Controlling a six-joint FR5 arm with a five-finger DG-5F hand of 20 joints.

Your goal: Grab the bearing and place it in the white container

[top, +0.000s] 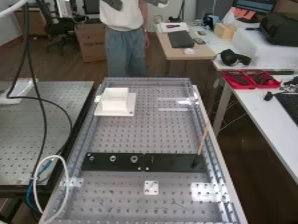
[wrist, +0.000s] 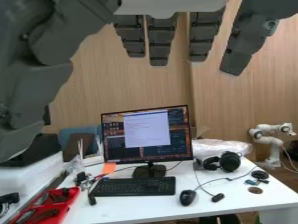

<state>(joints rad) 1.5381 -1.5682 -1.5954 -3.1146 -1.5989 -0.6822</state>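
Metal bearing: one of the small rings (top: 113,158) on the black plate (top: 171,162), perhaps the largest, the bearing (top: 132,159) nearest the plate's middle; which one is meant, I cannot tell.
Weight and feel: likely light in the hand yet dense for its size, stiff all through, hardly fragile, and a bit slippery if the steel is polished or oiled.
Where to take hold: across the outer rim, thumb against one side and fingertips opposite, low enough to get under its widest part. A press from straight above would probably just skid it along the black plate.
Hand: open, its fingers (wrist: 161,37) long and nearly straight with gaps between them, the thumb well out to one side, nothing held.
Bearing from hand: well apart, down on the black plate, out of reach of the fingertips as they hang; the exact direction I cannot tell.
White container (top: 115,111): beyond the black plate, towards the far end of the perforated tabletop (top: 126,135), and apart from it.
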